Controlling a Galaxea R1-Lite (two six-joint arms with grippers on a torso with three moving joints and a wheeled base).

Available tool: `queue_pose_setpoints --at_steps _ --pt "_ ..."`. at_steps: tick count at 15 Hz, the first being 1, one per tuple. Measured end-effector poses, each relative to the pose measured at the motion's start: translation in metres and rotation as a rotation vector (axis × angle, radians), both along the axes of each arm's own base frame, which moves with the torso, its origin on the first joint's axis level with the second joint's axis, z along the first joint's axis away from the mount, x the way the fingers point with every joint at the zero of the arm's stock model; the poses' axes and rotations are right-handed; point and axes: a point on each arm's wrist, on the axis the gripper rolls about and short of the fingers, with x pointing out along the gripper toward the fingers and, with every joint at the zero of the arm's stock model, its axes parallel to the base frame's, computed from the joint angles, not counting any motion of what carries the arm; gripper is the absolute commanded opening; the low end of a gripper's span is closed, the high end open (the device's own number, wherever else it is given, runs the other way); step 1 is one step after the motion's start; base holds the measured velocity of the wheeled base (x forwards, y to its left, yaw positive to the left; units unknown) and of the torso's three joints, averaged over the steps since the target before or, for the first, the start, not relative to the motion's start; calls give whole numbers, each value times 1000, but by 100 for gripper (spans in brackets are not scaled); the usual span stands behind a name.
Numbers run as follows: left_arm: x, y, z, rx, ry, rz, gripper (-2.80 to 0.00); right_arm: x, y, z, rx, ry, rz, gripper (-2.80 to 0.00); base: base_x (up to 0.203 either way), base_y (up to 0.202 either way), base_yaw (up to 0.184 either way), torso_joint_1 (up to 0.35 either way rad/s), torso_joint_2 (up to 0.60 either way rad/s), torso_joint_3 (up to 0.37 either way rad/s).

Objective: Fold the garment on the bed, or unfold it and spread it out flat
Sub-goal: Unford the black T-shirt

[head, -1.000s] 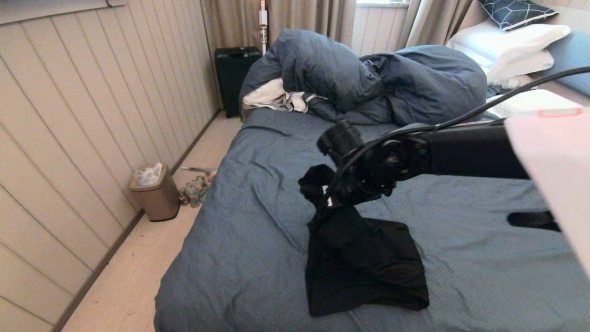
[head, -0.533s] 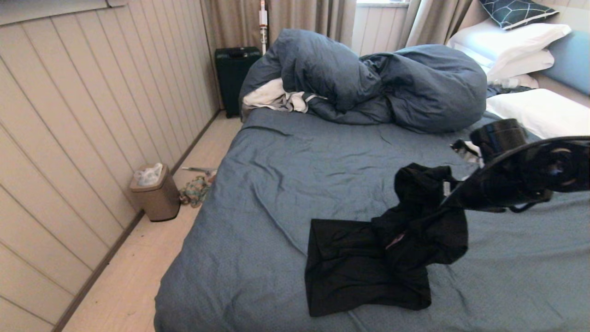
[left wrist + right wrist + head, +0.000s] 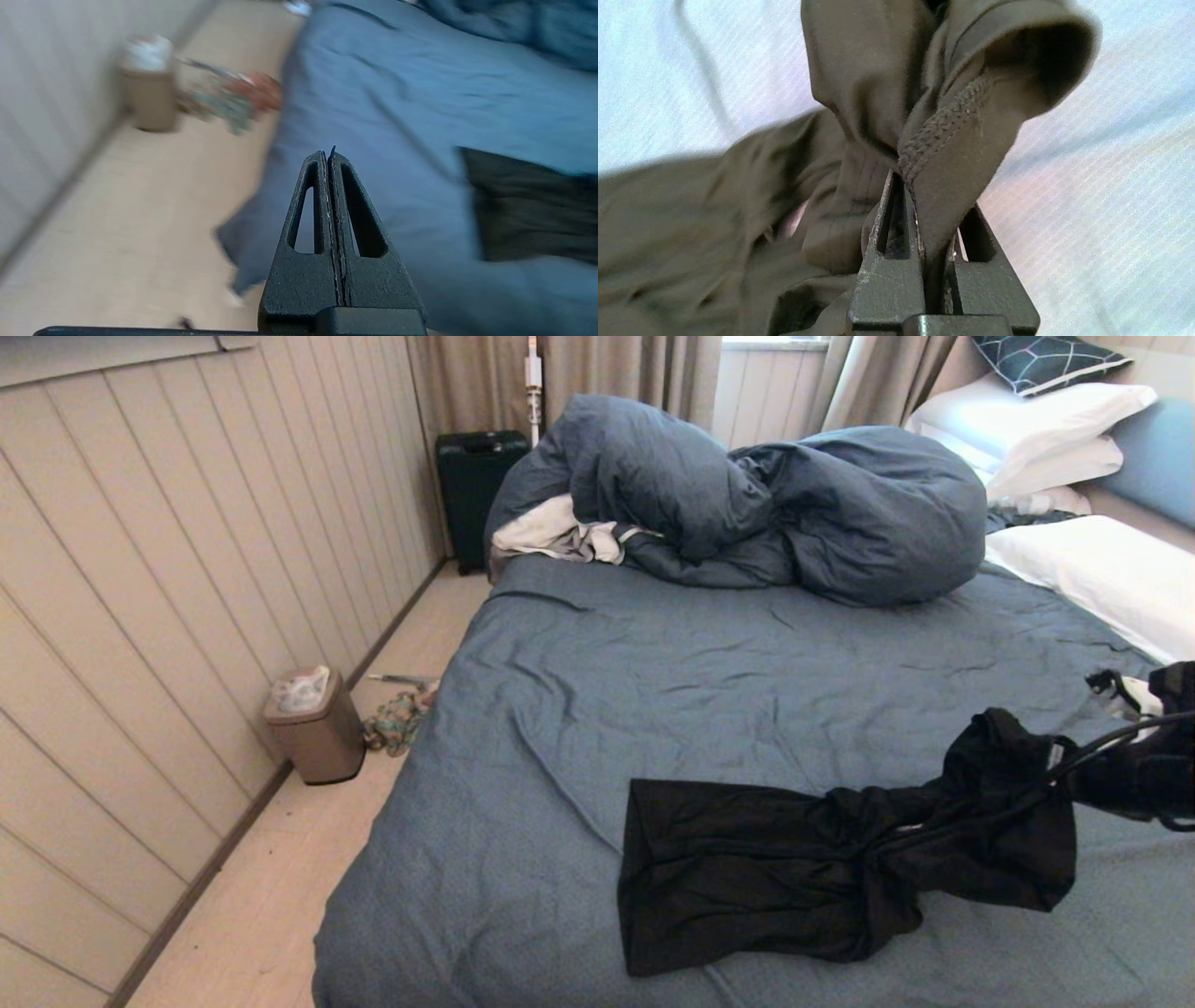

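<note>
Right claw [image 3: 924, 205] pinches the garment [image 3: 794, 868] by a hem, cloth trailing leftward across the bed [image 3: 653, 691]

Pale panelled wall [image 3: 140, 616], light wood floor [image 3: 280, 896] with a small bin [image 3: 313, 726], beige curtains [image 3: 597, 378], dark suitcase [image 3: 476, 490] in the corner.

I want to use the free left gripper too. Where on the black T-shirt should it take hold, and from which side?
Probably the near-left corner of the garment, approached from the bed's left edge. That end lies flat and free, while the right gripper pinches a stitched hem at the bunched opposite end. The left gripper is shut and empty.
</note>
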Motion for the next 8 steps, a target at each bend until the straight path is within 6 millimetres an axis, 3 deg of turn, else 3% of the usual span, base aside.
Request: queue_pose_setpoints --at_steps 2,5,8 --pt "25 -3 30 -29 90 -110 -280 -5 -15 -8 30 -18 -3 -280 0 0 0 0 0 0" --pt "90 -10 62 -84 285 -334 -280 -13 -17 -23 92 9 24 -280 0 0 0 0 0 0" --pt "169 -41 61 -101 515 -577 -280 -15 -18 -28 88 -1 20 -280 0 0 0 0 0 0"
